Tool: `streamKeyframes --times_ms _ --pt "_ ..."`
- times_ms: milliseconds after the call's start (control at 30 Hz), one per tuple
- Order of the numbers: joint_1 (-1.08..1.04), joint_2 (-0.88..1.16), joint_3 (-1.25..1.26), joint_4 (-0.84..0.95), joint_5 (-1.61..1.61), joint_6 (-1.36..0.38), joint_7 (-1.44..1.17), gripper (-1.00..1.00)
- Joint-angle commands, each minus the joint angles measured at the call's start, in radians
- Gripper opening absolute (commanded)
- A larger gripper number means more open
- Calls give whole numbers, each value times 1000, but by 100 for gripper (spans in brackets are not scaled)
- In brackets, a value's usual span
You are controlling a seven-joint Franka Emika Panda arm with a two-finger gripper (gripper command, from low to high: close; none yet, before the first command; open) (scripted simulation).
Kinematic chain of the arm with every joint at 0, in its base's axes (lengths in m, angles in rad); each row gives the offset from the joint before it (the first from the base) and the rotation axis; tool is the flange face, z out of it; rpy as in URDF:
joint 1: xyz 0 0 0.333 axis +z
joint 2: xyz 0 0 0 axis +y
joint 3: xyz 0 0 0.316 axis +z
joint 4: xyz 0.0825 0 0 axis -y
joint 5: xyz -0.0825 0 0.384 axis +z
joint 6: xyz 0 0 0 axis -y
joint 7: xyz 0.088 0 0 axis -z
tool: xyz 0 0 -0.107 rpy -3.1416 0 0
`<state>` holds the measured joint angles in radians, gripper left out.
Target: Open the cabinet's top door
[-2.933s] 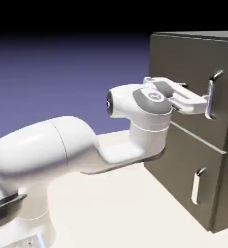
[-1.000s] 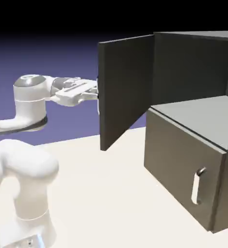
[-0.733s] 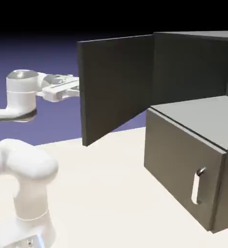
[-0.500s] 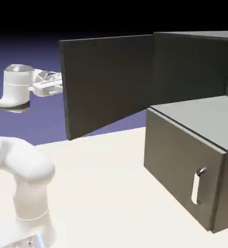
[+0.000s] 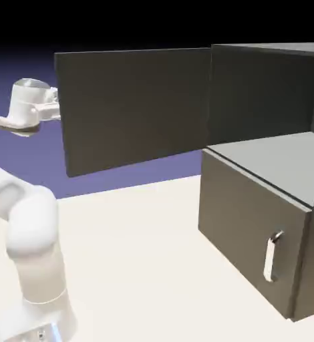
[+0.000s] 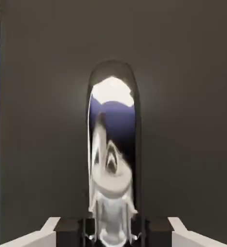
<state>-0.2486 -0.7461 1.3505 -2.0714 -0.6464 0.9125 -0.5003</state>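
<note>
The door (image 6: 48, 120) fills nearly the whole hand view as a flat dark grey panel. Its silver handle (image 6: 113, 159) runs up the middle as a curved, shiny bar, mirroring white robot parts and blue backdrop. The gripper (image 6: 113, 230) is closed on the handle's lower end, one pale finger (image 6: 43, 234) on each side of it.
</note>
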Motion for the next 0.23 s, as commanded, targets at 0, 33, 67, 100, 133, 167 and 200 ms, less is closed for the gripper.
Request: streamKeyframes --times_ms 0,33,67,100,133,167,200 --pt "-36 -3 27 28 7 -13 -4 -100" --pt "-73 -8 52 55 15 -27 -9 -100" --pt "-109 -14 78 83 23 -41 -15 -100" --pt "-145 -21 102 111 30 -54 -22 -100" --pt "-181 -30 125 141 37 -68 -30 -100" --pt "-217 -41 147 171 45 -82 -39 -100" --pt "-253 -52 169 201 52 -96 -48 -100"
